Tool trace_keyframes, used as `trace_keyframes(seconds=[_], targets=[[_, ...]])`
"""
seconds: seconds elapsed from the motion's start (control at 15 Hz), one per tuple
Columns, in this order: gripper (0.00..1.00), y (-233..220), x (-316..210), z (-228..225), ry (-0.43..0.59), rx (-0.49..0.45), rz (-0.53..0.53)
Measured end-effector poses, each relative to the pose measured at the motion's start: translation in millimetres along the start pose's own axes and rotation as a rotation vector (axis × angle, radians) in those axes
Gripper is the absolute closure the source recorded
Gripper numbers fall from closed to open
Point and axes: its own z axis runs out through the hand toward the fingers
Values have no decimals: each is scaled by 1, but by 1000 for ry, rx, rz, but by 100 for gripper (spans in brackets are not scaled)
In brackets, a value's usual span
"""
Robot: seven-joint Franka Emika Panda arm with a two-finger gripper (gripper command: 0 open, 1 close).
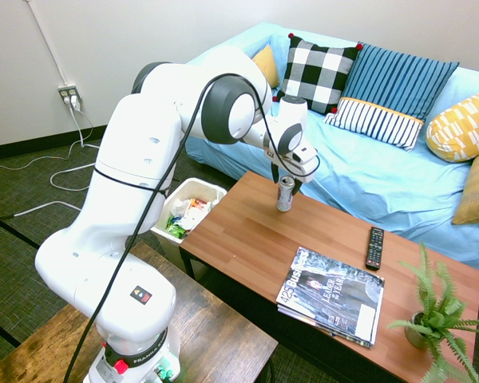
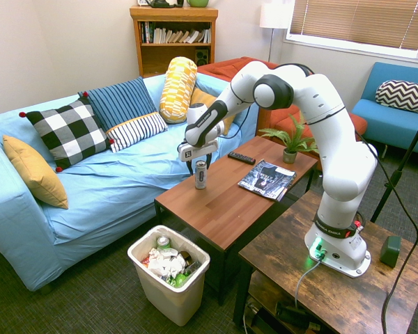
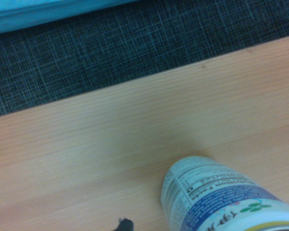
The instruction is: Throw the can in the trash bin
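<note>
The slim silver-grey metal drink can (image 2: 200, 175) stands upright on the reddish-brown wooden coffee table (image 2: 219, 212), near the end beside the white rectangular plastic trash bin (image 2: 173, 296), and its printed label with a blue band and a green clover mark shows in the wrist view. The white robot gripper with dark fingers (image 2: 200, 164) is low over that end of the table, its fingers spread wide at the upper part of the can; whether either finger touches it, I cannot tell, but they are not closed on it. The bin stands on the dark carpet, holding white, green and colourful litter. Farther along the tabletop lie a black remote control (image 2: 242, 158) and a stack of glossy magazines (image 2: 267, 180), with a green fern in a small pot (image 2: 290, 145) near the far end
</note>
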Motion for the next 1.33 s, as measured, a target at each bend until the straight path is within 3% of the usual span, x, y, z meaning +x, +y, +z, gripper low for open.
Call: trace_keyframes(seconds=[0.87,1.07,1.33], targets=[[100,0,9,-5,-14,-11,21],[100,1,8,-41,9,25,15],[100,-14,-60,-86,55,44,-69]])
